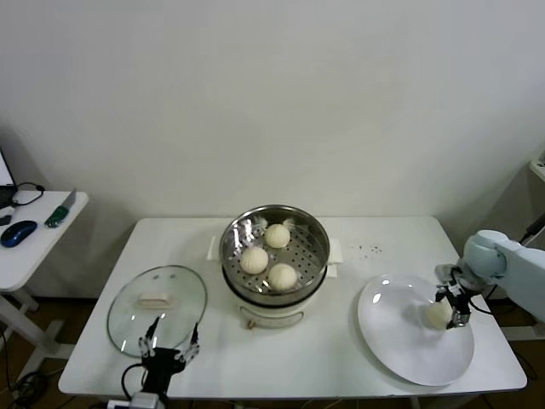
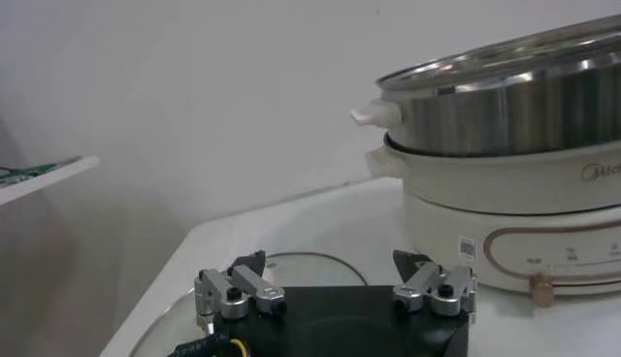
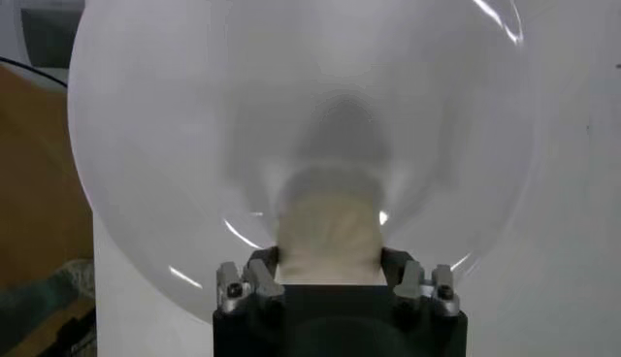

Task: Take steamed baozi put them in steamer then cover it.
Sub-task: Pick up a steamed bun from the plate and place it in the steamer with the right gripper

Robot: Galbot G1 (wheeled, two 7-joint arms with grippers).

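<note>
- I've got the last steamed baozi (image 1: 438, 314) on the white plate (image 1: 400, 341) at the right end of the worktop (image 1: 341, 256), cream-white, smooth and domed.
- My right claw (image 1: 451, 311) is down on it from the far right, arm bent in over the plate rim, fingers (image 3: 260, 281) pressed to both sides of the bun — gripping it, as the right wrist view shows.
- Three more baozi (image 1: 278, 235) sit in the steamer (image 1: 274, 256), mid-worktop, on its perforated tray; shiny steel pot on a white base.
- The cover (image 1: 157, 308) lies flat on the worktop left of the steamer, clear glass, cream bar handle up.
- My left claw (image 1: 170, 345) hovers at the cover's near edge, fingers (image 2: 218, 291) spread wide, holding nothing.
- Off to the left, a side table (image 1: 34, 247) carries a blue mouse (image 1: 19, 232).
</note>
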